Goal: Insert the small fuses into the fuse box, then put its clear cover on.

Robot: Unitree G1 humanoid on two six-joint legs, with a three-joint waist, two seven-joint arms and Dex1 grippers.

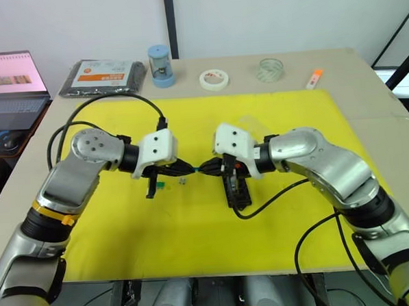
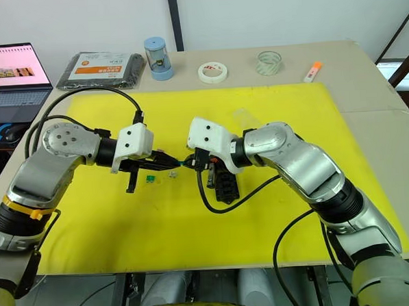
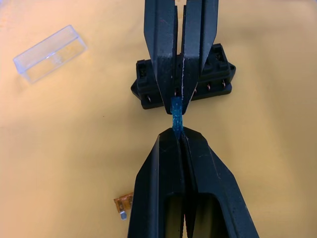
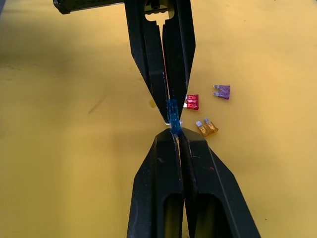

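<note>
Handover of a blue fuse (image 3: 176,116) above the yellow mat (image 1: 290,217), just beside the fuse box (image 3: 184,85). Left gripper (image 3: 177,133) and right gripper (image 4: 174,130) meet tip to tip, each pinched shut on an opposite end of the same blade fuse (a thin sliver, gripped only at its edges). The fuse box lies on the mat directly beneath the right gripper, its slots facing up. The clear cover (image 3: 49,52) rests empty, well apart from the fuse box. Loose fuses lie near the fuse box on the left gripper's side: a red fuse (image 4: 192,101), a purple fuse (image 4: 222,91), an orange fuse (image 4: 206,127) and a green fuse (image 1: 162,186).

Risks, as judged from this pose: if both grippers pull while clamped, the fuse may twist or snap free; if one releases before the other has a firm hold, the fuse likely drops among the loose ones or onto the fuse box. A skewed grip would leave the blades misaligned with a slot.
</note>
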